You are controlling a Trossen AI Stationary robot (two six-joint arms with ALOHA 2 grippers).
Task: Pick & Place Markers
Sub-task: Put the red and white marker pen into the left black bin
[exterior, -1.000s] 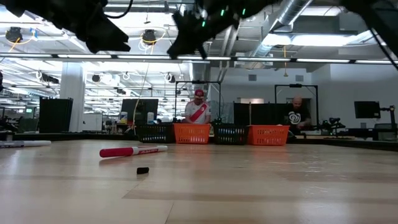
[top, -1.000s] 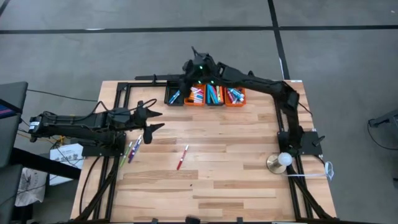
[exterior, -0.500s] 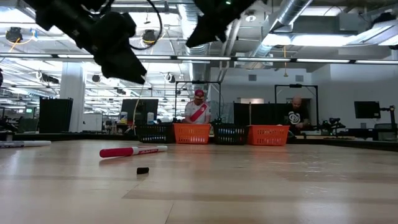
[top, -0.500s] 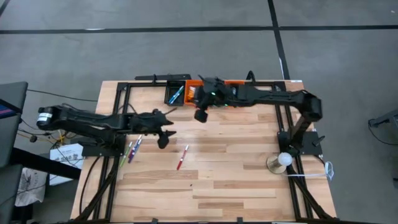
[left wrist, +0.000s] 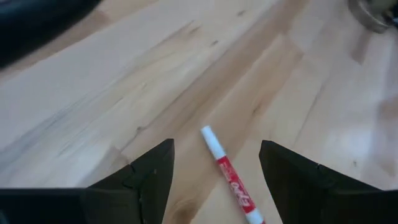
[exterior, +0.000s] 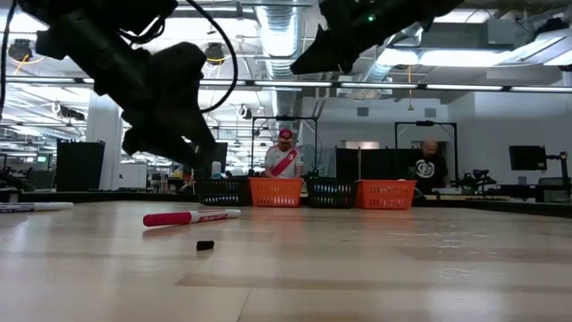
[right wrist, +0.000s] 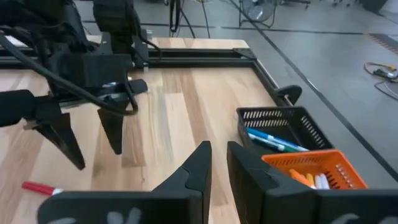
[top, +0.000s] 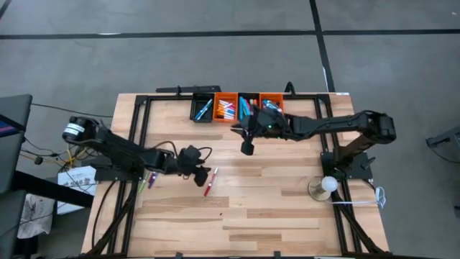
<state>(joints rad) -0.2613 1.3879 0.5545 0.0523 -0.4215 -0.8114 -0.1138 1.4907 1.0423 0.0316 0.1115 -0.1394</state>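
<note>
The left gripper [top: 200, 176] hangs over the pale wood table [top: 273, 208] with its fingers [left wrist: 149, 171] spread wide, the red marker [left wrist: 229, 175] lying flat on the boards between and just ahead of them, untouched; the right gripper [top: 248, 147] hovers nearer the far edge, its fingers [right wrist: 194, 168] almost pressed together with a thin gap, pinching nothing; four small bins [top: 237, 108] sit in a row at the back, two black and two orange, all with markers inside; a few more markers [top: 153, 173] lie at the table's left edge; a small black piece [exterior: 206, 244] rests near the red marker; beyond, an open workshop with two people.
</note>
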